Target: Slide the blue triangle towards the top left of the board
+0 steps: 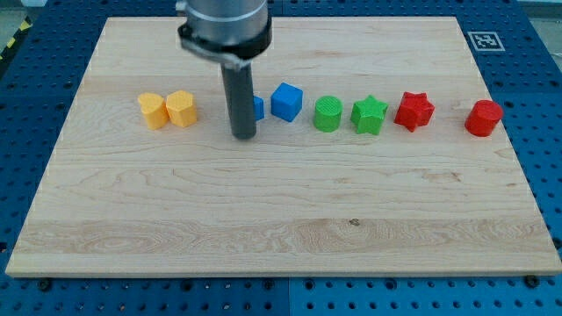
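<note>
A blue block (258, 107), mostly hidden behind my rod, sits in the row of blocks just right of the rod; its shape cannot be made out. My tip (243, 135) rests on the board at that block's lower left, touching or nearly touching it. A blue cube (286, 101) stands just to the right of the hidden blue block.
Two yellow blocks (153, 111) (182, 108) sit side by side at the view's left. A green cylinder (328, 113), a green star (370, 114), a red star (414, 111) and a red cylinder-like block (483, 118) continue the row rightwards. The wooden board (281, 228) lies on a blue pegboard.
</note>
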Robot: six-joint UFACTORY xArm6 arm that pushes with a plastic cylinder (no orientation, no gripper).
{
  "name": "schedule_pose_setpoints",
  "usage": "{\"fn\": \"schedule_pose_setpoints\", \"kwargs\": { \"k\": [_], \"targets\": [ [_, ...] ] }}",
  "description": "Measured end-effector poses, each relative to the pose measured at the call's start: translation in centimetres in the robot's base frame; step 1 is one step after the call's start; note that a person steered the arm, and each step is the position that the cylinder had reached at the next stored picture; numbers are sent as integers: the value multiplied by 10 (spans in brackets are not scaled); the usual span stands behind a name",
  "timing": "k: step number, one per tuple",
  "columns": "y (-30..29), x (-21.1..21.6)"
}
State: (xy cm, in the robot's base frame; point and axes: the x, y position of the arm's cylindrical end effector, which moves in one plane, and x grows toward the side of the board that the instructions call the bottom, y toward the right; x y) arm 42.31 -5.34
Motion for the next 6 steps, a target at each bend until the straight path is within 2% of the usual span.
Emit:
{"fn": "schedule_pose_setpoints", "kwargs": {
  "k": [1,2,3,4,5,6],
  "targets": [
    [-20,-49],
    [-26,-59],
    [-11,-39],
    [20,-37],
    [43,-55],
    [36,-74]
  ]
}}
